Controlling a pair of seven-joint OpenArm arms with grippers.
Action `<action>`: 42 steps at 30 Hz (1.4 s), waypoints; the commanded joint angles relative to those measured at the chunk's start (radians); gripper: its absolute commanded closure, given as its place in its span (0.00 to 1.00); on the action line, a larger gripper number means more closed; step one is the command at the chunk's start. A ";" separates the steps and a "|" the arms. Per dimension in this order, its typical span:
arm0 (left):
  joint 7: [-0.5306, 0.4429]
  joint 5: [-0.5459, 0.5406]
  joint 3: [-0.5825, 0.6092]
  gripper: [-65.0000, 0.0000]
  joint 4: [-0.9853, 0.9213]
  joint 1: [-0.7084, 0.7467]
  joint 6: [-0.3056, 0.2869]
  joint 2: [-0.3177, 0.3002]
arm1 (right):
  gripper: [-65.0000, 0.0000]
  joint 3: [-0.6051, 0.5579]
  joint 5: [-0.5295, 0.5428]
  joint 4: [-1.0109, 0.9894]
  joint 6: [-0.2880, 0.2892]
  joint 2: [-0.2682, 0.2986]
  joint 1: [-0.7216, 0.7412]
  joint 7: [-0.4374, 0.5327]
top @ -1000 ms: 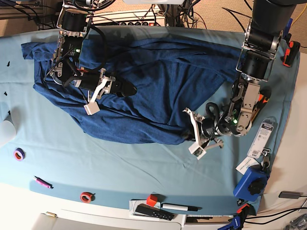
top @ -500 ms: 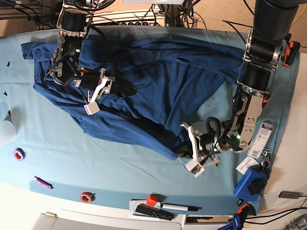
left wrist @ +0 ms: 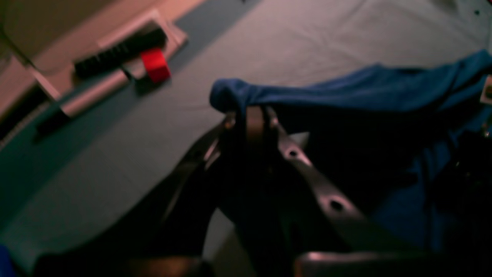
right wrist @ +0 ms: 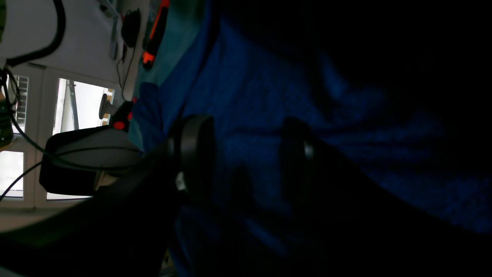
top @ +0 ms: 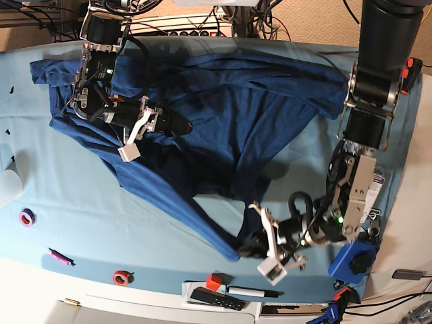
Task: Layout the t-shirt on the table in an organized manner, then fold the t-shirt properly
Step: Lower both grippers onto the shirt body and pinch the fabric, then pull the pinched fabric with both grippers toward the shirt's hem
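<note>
Left gripper (top: 253, 244) is pressed together on a bunched corner of the t-shirt (top: 223, 101), pinching the fabric near the front edge of the table (top: 162, 229). In the left wrist view the same gripper (left wrist: 251, 115) shows its 2 jaws closed against each other, with a rounded fold of the t-shirt (left wrist: 346, 88) draped over and beyond the tips. From this pinch point a narrow band of fabric runs diagonally back to the main body of the garment.

Right gripper (top: 177, 125) hovers above the t-shirt, on the garment's half farthest from the left gripper. Its jaws stand spread. In the right wrist view the right gripper (right wrist: 246, 154) shows 2 dark fingertips (right wrist: 192, 150) apart, with the t-shirt (right wrist: 346, 127) surface visible between them; no fabric is gripped between the jaws.

The t-shirt lies wrinkled across the rear and centre of the table, with 1 sleeve spread at the far corner behind the right arm.

Relative to the left gripper:
- A red block (top: 214, 281), a black remote (top: 216, 298) and a marker pen (top: 251, 292) lie just beside it at the table's front edge.
- A blue object (top: 352, 260) lies near it, at the table's corner.
- A red tape ring (top: 121, 277), a pink pen (top: 59, 256) and a purple tape ring (top: 26, 217) lie well apart from it along the front edge.
</note>
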 commanded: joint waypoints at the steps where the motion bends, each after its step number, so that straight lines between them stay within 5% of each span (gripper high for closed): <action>1: -0.027 -0.019 -0.006 1.00 0.019 -0.047 -0.002 0.014 | 0.56 0.002 0.027 0.018 0.002 0.008 0.016 0.018; 19: -0.050 0.103 0.010 1.00 0.002 -0.074 0.029 0.351 | 0.56 0.002 0.026 0.018 0.002 0.008 0.016 0.017; 21: -0.068 0.169 0.051 0.91 -0.015 -0.079 0.075 0.354 | 0.56 0.002 0.027 0.018 0.002 0.008 0.016 0.017; 24: -0.088 0.274 0.121 0.50 -0.047 -0.082 0.181 0.349 | 0.56 0.005 0.026 0.018 0.002 0.008 0.017 0.021; 26: -0.087 0.302 0.160 0.35 -0.066 -0.080 0.267 0.344 | 0.56 0.011 0.011 0.018 0.002 0.008 0.019 0.040; 35: -0.079 0.316 0.209 0.32 -0.084 -0.056 0.290 0.264 | 0.56 0.213 -0.060 0.018 0.002 0.009 0.146 0.071; 42: -0.079 0.312 0.209 0.32 -0.084 -0.028 0.291 0.188 | 0.56 0.342 -0.406 0.007 0.002 0.020 0.280 0.198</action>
